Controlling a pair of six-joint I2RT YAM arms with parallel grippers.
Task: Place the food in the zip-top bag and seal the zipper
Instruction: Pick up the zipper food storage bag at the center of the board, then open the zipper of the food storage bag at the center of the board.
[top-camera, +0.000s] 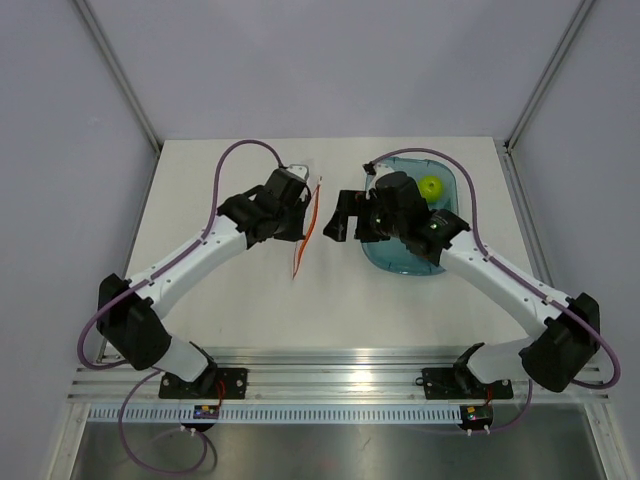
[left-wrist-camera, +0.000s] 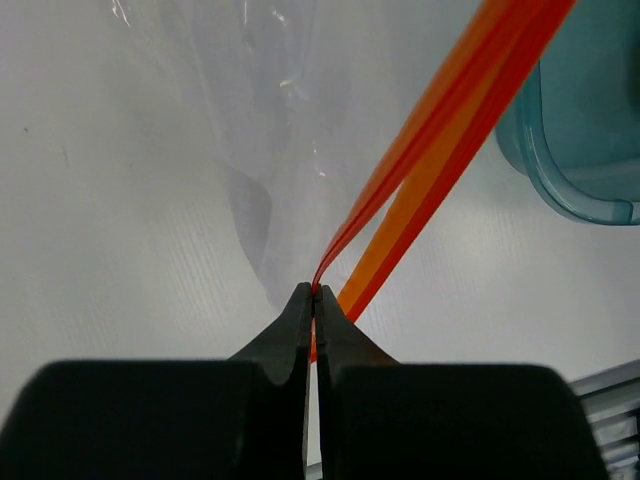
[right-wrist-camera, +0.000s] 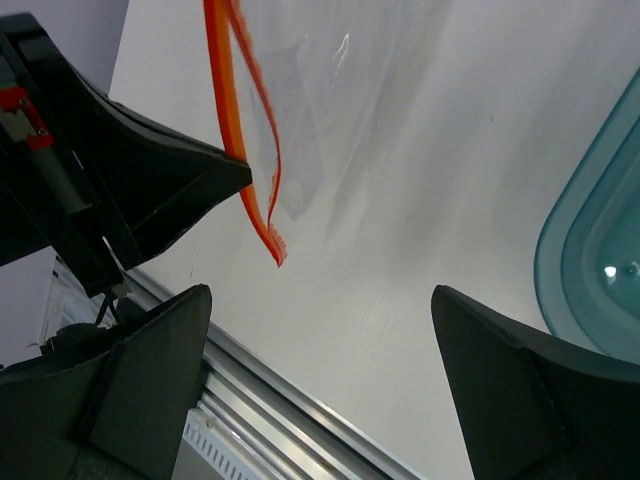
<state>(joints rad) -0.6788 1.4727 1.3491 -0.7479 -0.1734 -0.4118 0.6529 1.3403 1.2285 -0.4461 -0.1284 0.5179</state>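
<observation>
Loading step: your left gripper (left-wrist-camera: 314, 295) clamps the zipper (left-wrist-camera: 440, 130), your right gripper (right-wrist-camera: 320, 295) gapes empty; next, grab the zipper's other edge, near the left gripper.

The top camera looks steeply down from above and behind the arm bases, far enough to hold the whole table (top-camera: 250, 300). Each wrist camera sits close over the tabletop, looking past the left gripper (left-wrist-camera: 312, 290) or the right gripper (right-wrist-camera: 320, 295). All three views share the zipper (top-camera: 312, 222) and the teal tray (top-camera: 400, 268).
</observation>
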